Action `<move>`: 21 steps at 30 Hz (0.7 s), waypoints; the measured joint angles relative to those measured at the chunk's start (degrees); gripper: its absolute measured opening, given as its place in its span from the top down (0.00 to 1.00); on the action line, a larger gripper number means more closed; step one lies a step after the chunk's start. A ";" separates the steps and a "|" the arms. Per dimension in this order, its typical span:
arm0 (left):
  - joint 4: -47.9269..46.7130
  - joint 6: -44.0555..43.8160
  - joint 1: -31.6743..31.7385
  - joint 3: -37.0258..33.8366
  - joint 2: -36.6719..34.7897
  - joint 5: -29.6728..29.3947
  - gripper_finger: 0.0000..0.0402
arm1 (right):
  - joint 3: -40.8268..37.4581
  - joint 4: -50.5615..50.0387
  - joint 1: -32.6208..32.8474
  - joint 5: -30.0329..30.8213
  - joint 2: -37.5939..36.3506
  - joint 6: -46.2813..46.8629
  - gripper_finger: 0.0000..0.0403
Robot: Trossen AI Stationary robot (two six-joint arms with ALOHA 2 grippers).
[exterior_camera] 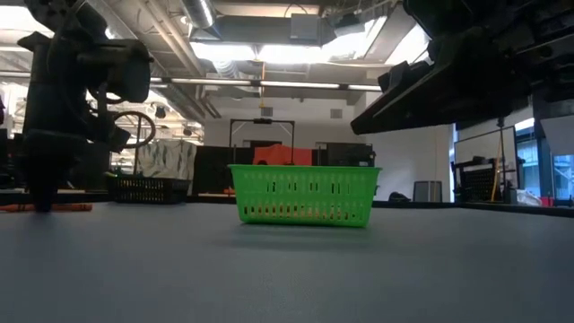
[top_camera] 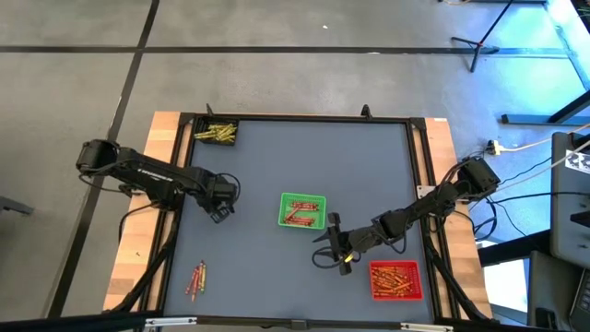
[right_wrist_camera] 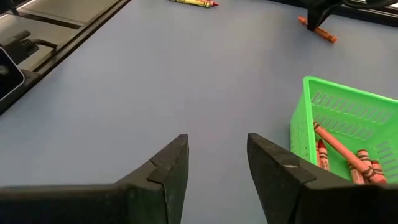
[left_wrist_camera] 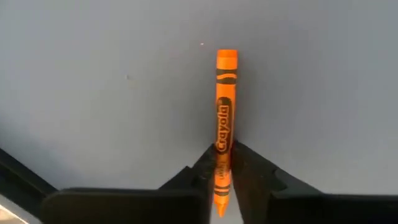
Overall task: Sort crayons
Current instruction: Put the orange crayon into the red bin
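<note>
My left gripper [top_camera: 221, 208] is at the table's left-middle, shut on an orange crayon [left_wrist_camera: 224, 106]. The crayon also shows in the right wrist view [right_wrist_camera: 318, 30]. My right gripper [top_camera: 330, 242] is open and empty [right_wrist_camera: 217, 149], just to the near right of the green tray [top_camera: 301, 210]. That tray stands on the table and holds red crayons [right_wrist_camera: 348, 158]. A red tray [top_camera: 396, 279] at the near right holds orange crayons. A black tray [top_camera: 217, 132] at the far left holds yellow ones. A few loose crayons [top_camera: 196, 279] lie at the near left. My left gripper pinches the orange crayon between its two fingers near the crayon's middle. The fingers come from above and point down. The flat end [left_wrist_camera: 227, 57] sticks out past the fingertips. The crayon lies about level at the table's surface; I cannot tell whether it touches.
A dark frame rail [top_camera: 304, 118] borders the grey table top. The green tray also shows in the low view [exterior_camera: 303, 194], at mid-table. Open table surface lies between the two grippers and toward the far right.
</note>
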 joint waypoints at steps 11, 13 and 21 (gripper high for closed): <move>3.23 0.40 -8.66 7.83 0.37 -10.52 0.96 | 0.15 1.70 0.01 -0.78 0.00 2.33 0.60; 5.73 0.11 -12.04 9.33 0.44 -12.70 0.96 | 0.62 1.66 0.00 -0.76 0.00 3.00 0.59; 30.46 7.56 -24.36 10.67 1.34 -26.46 0.96 | 2.71 1.92 -0.06 1.75 0.00 3.53 0.41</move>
